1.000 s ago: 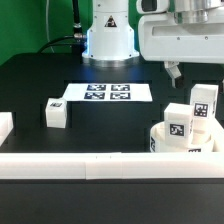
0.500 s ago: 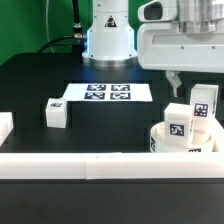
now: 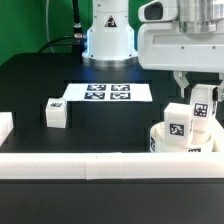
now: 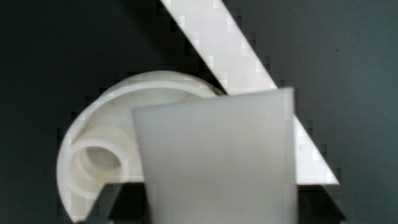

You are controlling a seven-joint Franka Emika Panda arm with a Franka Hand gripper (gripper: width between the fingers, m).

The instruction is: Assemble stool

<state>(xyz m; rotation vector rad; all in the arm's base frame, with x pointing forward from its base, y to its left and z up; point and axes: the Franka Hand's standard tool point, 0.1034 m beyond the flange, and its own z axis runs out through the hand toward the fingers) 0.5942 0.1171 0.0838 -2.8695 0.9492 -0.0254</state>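
Black surface (image 3: pixel 30 85). Marker board (image 3: pixel 105 93) lies flat at frame centre, several tags on it. Long white border rail (image 3: pixel 70 164) spans the lower edge. Green backdrop (image 3: pixel 20 25) upper left.

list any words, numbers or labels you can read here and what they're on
No readable words, brands or numbers in either view.
marker board: black-and-white square tags, patterns only.
lone leg: one tag, no text.
front leg and rear leg by the seat disc: tags, no text.
Wrist view: plain white plastic, nothing printed.
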